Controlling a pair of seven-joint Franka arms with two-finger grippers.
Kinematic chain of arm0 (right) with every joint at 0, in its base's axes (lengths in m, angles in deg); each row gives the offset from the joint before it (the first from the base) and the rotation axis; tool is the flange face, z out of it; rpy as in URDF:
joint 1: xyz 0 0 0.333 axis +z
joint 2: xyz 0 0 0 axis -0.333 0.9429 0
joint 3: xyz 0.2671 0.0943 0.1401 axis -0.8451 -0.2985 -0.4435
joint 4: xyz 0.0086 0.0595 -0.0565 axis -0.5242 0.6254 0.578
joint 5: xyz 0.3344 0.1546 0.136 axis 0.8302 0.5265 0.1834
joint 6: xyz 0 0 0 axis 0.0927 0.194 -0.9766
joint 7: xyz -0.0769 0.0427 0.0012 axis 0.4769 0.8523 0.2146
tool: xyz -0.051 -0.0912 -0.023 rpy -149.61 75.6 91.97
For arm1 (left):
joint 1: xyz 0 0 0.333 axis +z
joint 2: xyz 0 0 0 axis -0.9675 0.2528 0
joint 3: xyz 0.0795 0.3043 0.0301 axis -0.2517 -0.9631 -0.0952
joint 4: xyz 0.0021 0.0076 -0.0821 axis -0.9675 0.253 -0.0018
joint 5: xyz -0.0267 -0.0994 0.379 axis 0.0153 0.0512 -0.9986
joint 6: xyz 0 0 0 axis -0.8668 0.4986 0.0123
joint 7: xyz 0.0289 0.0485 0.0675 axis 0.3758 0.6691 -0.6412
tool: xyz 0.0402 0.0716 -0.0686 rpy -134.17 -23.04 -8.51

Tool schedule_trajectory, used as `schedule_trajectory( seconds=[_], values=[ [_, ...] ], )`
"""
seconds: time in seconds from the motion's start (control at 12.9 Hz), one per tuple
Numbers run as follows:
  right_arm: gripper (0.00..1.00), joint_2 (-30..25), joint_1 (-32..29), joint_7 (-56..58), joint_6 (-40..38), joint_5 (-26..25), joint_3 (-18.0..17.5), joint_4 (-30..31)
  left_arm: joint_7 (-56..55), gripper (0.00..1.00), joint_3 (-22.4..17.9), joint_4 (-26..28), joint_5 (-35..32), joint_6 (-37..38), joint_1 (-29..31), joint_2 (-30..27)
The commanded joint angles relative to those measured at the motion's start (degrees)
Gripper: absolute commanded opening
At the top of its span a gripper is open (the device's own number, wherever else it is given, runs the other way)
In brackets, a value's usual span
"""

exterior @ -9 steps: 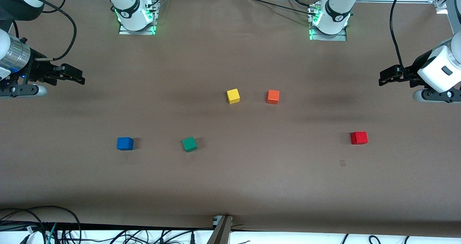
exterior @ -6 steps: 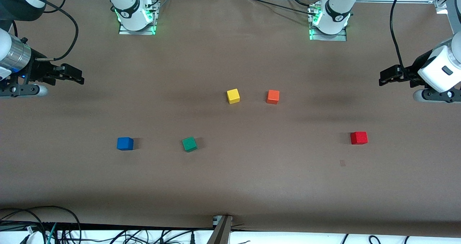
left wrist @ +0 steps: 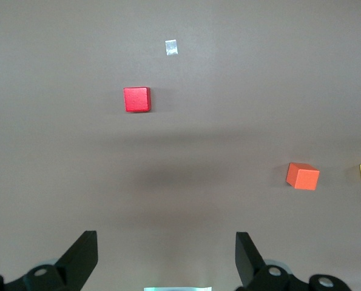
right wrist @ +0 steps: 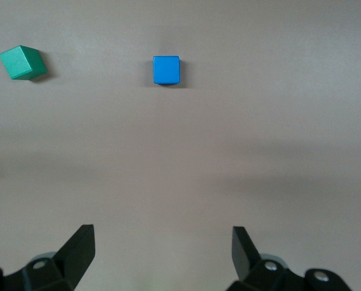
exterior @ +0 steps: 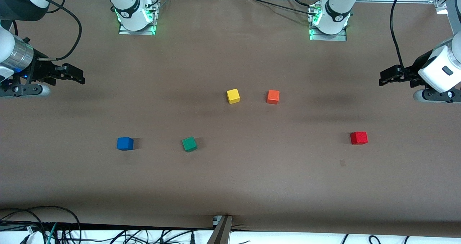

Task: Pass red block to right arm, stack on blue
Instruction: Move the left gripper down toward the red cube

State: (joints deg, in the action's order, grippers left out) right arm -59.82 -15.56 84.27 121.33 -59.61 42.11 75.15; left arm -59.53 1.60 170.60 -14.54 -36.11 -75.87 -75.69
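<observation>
Brown paper covers the big table [exterior: 230, 186] I watch. My left gripper [exterior: 384, 77] hangs wide open and empty over its end; my right gripper [exterior: 77, 76] does the same over its own. The small red wooden block [exterior: 359, 137] sits alone near the left arm's end, the small blue cube [exterior: 125, 143] toward the right arm's.

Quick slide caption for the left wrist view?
Open left gripper above the table, red block ahead, untouched; orange cube nearby.
</observation>
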Motion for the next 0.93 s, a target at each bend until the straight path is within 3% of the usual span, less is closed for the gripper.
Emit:
schedule_trajectory(
  seconds=[0.0, 0.54, 0.85],
  values=[
    [1.0, -1.3, 0.06, 0.6, -0.74, -0.67, -0.11, 0.54, 0.49, 1.0, -0.13, -1.71, 0.14, 0.45, -0.01, 1.0],
    [1.0, -1.3, 0.06, 0.17, -0.74, -0.67, -0.11, 0.54, 1.02, 1.0, -0.22, -1.71, 0.49, -0.51, 2.44, 5.29],
    [1.0, -1.3, 0.06, 0.08, -0.74, -0.58, -0.2, 0.54, 5.65, 1.0, -0.22, -0.65, 0.05, -6.83, 3.24, 10.74]
  ],
)
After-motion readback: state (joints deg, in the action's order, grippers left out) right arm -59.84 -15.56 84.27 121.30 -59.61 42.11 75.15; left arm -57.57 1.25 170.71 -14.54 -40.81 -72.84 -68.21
